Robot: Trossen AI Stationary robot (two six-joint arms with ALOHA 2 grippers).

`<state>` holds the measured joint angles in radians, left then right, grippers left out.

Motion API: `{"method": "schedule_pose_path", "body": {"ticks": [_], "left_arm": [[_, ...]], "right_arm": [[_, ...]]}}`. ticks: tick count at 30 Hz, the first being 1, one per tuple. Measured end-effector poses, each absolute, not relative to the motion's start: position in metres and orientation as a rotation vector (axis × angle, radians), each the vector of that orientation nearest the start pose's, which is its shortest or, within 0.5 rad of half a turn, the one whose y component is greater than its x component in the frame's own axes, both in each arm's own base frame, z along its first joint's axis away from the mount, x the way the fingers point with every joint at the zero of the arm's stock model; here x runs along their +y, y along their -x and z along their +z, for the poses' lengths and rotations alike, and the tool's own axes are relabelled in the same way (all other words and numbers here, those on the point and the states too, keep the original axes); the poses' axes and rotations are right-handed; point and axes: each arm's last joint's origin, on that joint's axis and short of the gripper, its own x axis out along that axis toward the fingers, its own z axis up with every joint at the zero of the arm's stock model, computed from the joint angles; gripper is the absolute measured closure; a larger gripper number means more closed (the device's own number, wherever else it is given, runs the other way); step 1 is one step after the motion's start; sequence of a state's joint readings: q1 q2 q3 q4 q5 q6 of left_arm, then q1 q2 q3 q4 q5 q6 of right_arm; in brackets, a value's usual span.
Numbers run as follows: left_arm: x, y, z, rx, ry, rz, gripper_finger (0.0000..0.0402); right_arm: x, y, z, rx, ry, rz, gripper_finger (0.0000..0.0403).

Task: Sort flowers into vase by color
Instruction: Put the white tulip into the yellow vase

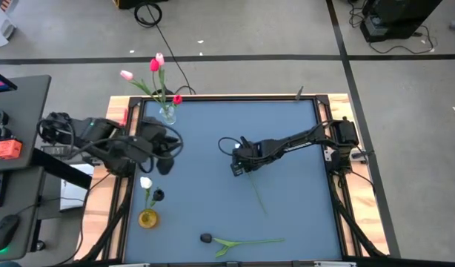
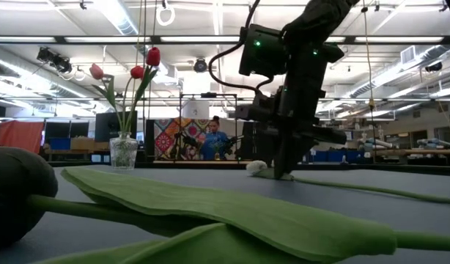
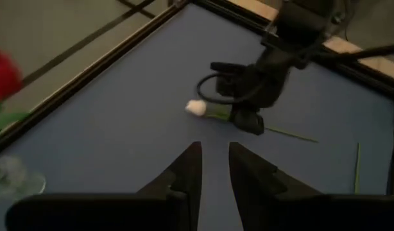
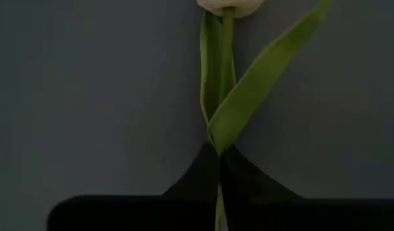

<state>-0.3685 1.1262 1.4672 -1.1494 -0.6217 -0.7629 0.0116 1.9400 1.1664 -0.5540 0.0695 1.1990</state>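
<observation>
At mid-table, right gripper (image 1: 238, 167): I saw it lowered to the blue table (image 1: 287, 222), its fingers (image 4: 197, 176) pressed together on the green stem of a white tulip (image 3: 197, 108); in the right wrist view the stem ran straight between the dark fingertips and one leaf bent off to the side.
White tulip: it lay flat on the table; its bud poked out just past the gripper, and its stem trailed away behind the gripper toward the table's near edge.
Left gripper (image 3: 214, 168): it hung over the left side of the table, pointing toward the right arm, fingers set a little apart with nothing between them.
Clear vase (image 1: 167, 113): it stood at the far-left corner of the table and held red and pink tulips (image 1: 156, 65), upright, as the low view also showed.
Yellow vase (image 1: 147, 218): it stood near the left edge, closer to the near side, with one white flower (image 1: 145, 182) standing in it.
Dark tulip (image 1: 206, 238): it lay flat by the near edge, dark bud to the left, stem and leaves stretched out to the right; in the low view it filled the foreground, well apart from the right gripper.
Small dark object (image 1: 158, 195): it sat just beside the yellow vase; I could not tell what it was.
Room behind: a person (image 2: 213, 141) sat far off at a desk, seen in the low view.
</observation>
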Motion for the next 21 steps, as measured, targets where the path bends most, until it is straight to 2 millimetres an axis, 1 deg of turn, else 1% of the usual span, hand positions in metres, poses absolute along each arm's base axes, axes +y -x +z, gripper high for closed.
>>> {"method": "schedule_pose_path", "body": {"ticks": [2, 4, 6, 8, 11, 16, 19, 21], "left_arm": [[-0.054, -0.185, 0.414, 0.567, 0.292, 0.445, 0.0314], [-0.058, -0.194, 0.414, 0.544, 0.284, 0.423, 0.0301], [-0.059, -0.199, 0.415, 0.521, 0.285, 0.41, 0.0284], [-0.06, -0.201, 0.415, 0.512, 0.289, 0.41, 0.0265], [-0.061, -0.204, 0.414, 0.515, 0.286, 0.414, 0.0236], [-0.059, -0.199, 0.415, 0.519, 0.282, 0.416, 0.0202], [-0.056, -0.192, 0.419, 0.506, 0.298, 0.415, 0.0194], [-0.054, -0.185, 0.423, 0.486, 0.312, 0.41, 0.0193]], "right_arm": [[0.002, -0.358, 0.129, 1.12, -0.969, -0.778, 0.0387], [-0.001, -0.359, 0.135, 1.104, -0.986, -0.736, 0.0381], [-0.003, -0.36, 0.141, 1.088, -0.996, -0.699, 0.0383], [-0.003, -0.359, 0.152, 1.065, -0.985, -0.648, 0.0392], [-0.001, -0.359, 0.182, 0.963, -0.976, -0.53, 0.0396], [0.004, -0.35, 0.22, 0.837, -0.942, -0.471, 0.0396], [0.006, -0.347, 0.242, 0.743, -0.897, -0.393, 0.0398], [0.008, -0.347, 0.252, 0.681, -0.858, -0.338, 0.0398]]}}
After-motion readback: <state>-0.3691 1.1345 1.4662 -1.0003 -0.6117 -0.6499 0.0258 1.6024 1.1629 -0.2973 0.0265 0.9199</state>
